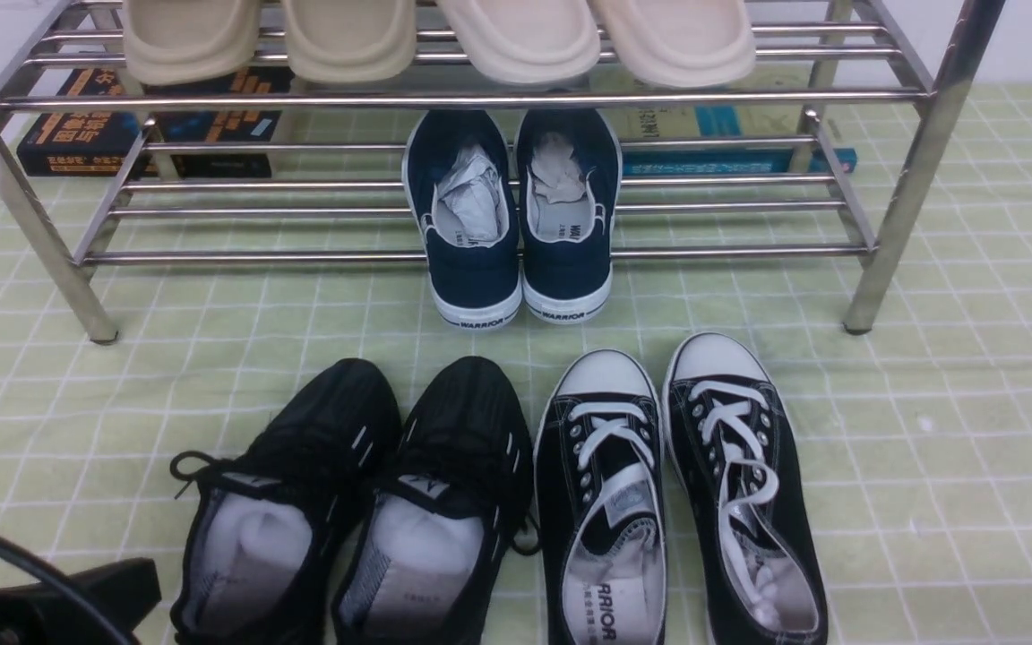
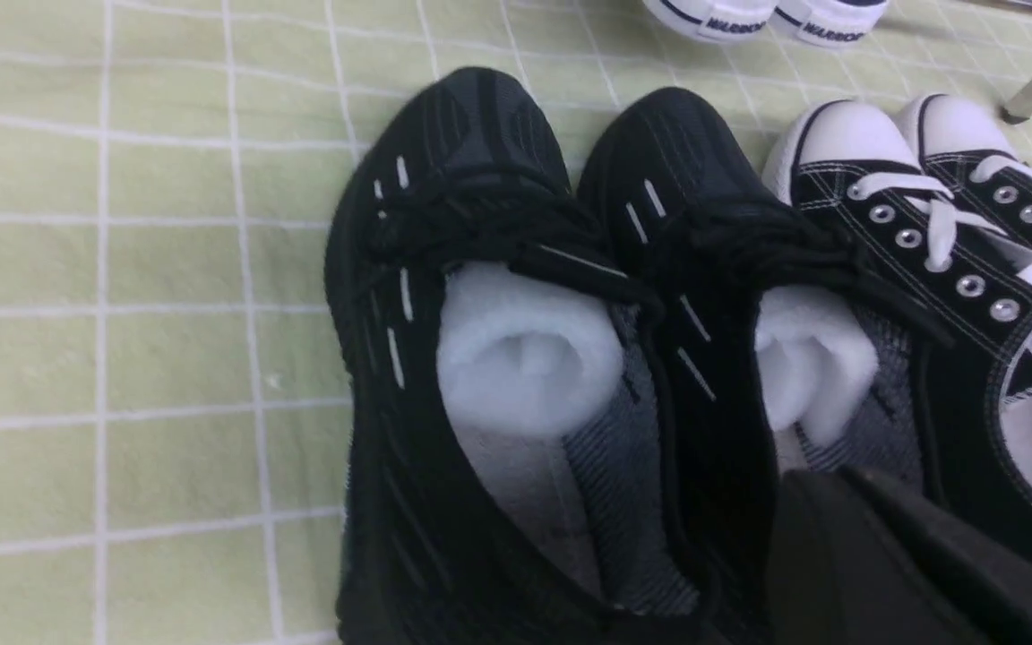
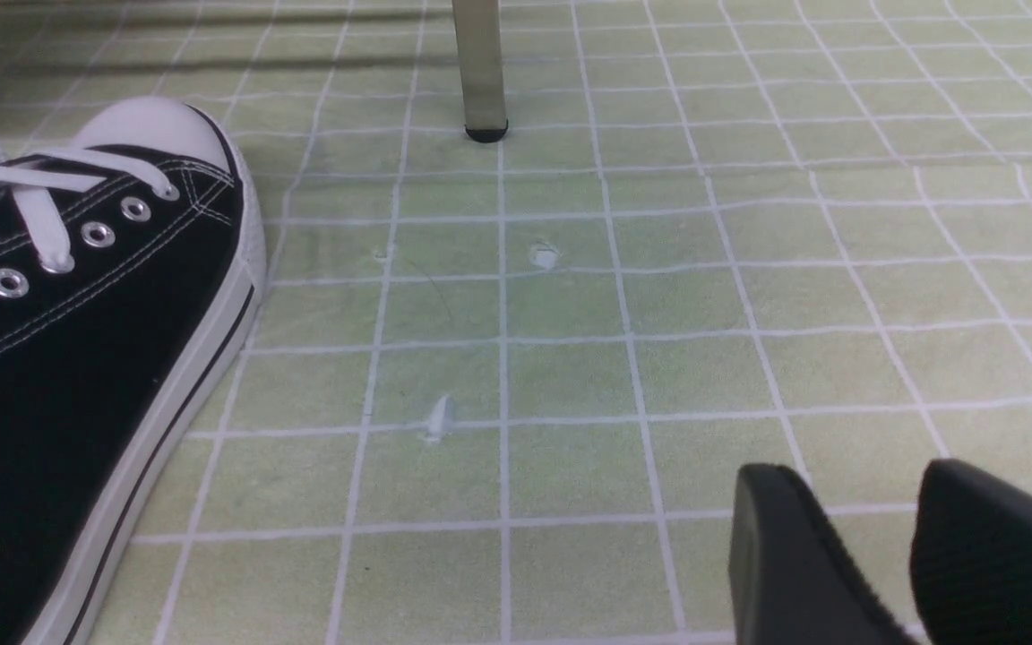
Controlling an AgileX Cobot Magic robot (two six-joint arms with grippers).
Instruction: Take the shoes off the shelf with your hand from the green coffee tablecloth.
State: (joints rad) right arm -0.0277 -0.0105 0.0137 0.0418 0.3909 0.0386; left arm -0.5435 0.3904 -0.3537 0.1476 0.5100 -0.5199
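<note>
Black knit sneakers [image 1: 350,502]: stood side by side on the green checked tablecloth [image 1: 928,403], toes toward the steel shoe rack [image 1: 919,134], just beside the black canvas pair [image 1: 677,493].
Rack: held only the navy WARRIOR pair [image 1: 516,215] below and beige slippers [image 1: 435,36] above.
Left gripper [image 2: 874,555]: clenched shut, empty, hovering at the sneakers' heels, probably done with them.
Right gripper [image 3: 847,546]: fingers slightly apart, holding nothing, over bare cloth.

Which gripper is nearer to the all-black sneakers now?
The left. The left gripper sits right at the heel end of the all-black sneakers. The right gripper is over bare green cloth, beyond the black canvas pair.
</note>
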